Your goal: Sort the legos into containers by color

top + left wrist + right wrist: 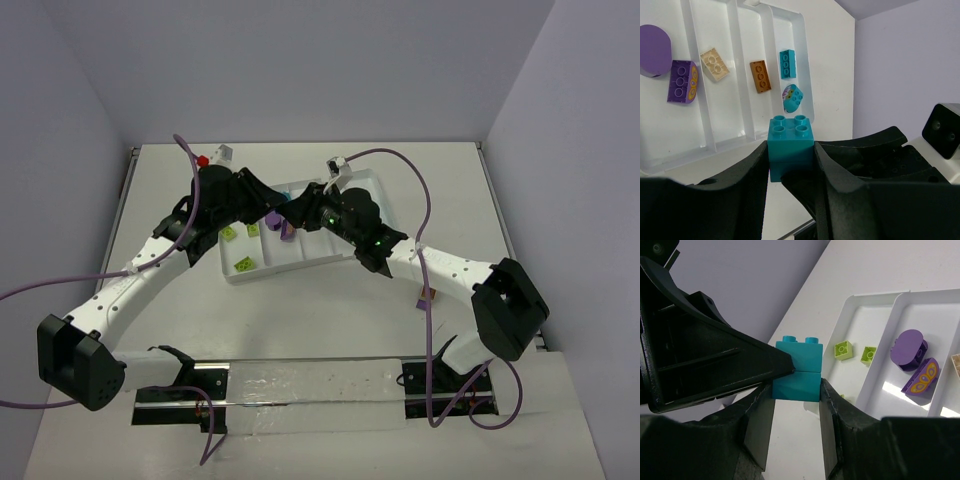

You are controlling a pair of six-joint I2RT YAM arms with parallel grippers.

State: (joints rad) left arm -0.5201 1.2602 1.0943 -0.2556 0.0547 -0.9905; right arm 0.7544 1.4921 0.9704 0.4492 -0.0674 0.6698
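A white table (330, 320) is seen from above. Across it the left arm (150, 265) is stretched toward 1 o'clock and the right arm (450, 270) toward 11 o'clock. Both are brought together over a white tray (290, 266), which lies at 12 o'clock from the bases.

The left gripper (790, 157) is closed down to brick width, and a stack of two teal bricks (790, 145) is pinched between its fingers. The same stack is clamped by the right gripper (796, 390), whose fingers are pressed against the bottom brick. The stack is held in the air near the tray.

In the left wrist view a purple round piece (652, 50) and a purple printed brick (682, 80) are seen in one compartment. At 3 o'clock from them, each in the next compartment along, are a tan brick (715, 64) and an orange-brown brick (760, 76). A teal brick (787, 63) and a teal printed piece (792, 97) lie in the end one. Lime green bricks (842, 350) are seen in the opposite end compartment in the right wrist view.
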